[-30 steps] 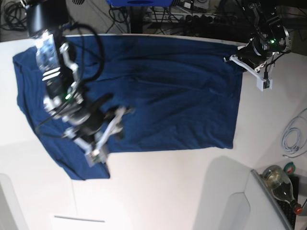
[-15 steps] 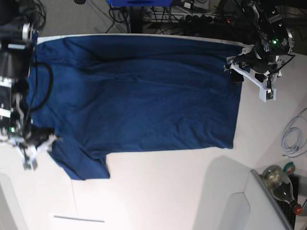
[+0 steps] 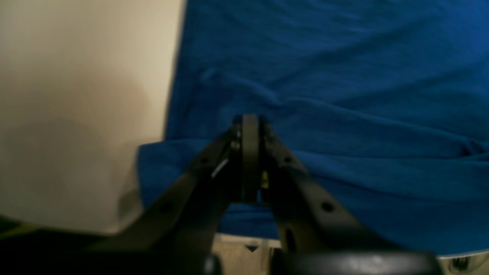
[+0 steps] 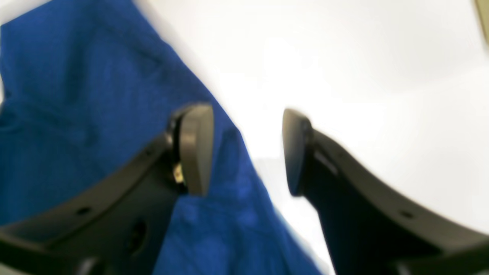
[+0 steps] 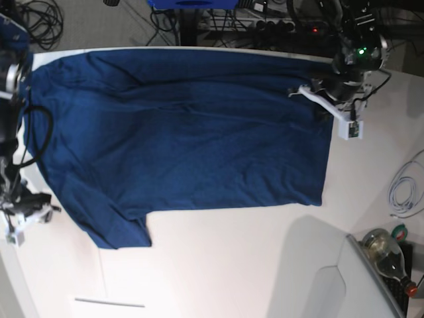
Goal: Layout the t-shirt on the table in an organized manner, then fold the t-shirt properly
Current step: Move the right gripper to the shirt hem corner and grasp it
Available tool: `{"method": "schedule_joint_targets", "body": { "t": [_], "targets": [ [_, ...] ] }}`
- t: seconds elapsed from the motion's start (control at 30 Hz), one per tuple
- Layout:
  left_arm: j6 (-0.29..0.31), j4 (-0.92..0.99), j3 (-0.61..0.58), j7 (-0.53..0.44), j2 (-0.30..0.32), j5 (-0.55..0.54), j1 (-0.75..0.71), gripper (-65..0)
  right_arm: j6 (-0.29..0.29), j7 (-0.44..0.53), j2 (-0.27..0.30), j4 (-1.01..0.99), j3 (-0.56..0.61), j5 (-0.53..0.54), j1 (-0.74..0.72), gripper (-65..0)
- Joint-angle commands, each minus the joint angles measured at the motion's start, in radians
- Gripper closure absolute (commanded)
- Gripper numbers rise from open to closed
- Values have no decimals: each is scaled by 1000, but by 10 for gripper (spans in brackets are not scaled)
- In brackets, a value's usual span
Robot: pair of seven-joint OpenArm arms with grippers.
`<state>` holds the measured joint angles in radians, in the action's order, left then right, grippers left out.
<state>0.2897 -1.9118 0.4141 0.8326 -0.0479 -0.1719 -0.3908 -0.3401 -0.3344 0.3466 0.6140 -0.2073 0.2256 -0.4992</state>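
A dark navy t-shirt point(image 5: 185, 132) lies spread nearly flat across the far half of a white table point(image 5: 232, 265), seen from above. One short sleeve juts toward the near left corner of the cloth; the straight hem runs along the right side.

The left gripper point(image 3: 250, 130) sits at the far right corner of the shirt. In its wrist view the black jaws are pressed fully together, with a low ridge of blue fabric bunched right at their tips. Whether any cloth is actually pinched between them cannot be told.

The right gripper point(image 4: 248, 149) hovers at the left edge of the shirt, beside the near sleeve. Its jaws stand apart, holding nothing, with the shirt's edge running beneath the gap.

The fabric looks light, soft and limp. It would likely wrinkle and drag when pulled, so taking hold at corners, hem or sleeve edges seems best.
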Motion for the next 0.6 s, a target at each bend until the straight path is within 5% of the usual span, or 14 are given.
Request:
{"method": "schedule_joint_targets", "body": {
  "t": [0.0, 0.17, 0.4, 0.57],
  "targets": [
    [4, -8, -7, -17, 6, -4, -7, 0, -32, 54, 13, -56, 2, 1, -43, -279],
    [4, -7, -8, -19, 9, -4, -36, 0, -58, 231, 4, -266, 7, -2, -114, -279],
    [4, -7, -7, -20, 30, -4, -69, 0, -49, 248, -5, -277, 85, -2, -92, -281],
    [4, -7, 24, -20, 26, -8, -69, 0, 19, 249, -8, -277, 91, -2, -59, -281]
  ]
}}
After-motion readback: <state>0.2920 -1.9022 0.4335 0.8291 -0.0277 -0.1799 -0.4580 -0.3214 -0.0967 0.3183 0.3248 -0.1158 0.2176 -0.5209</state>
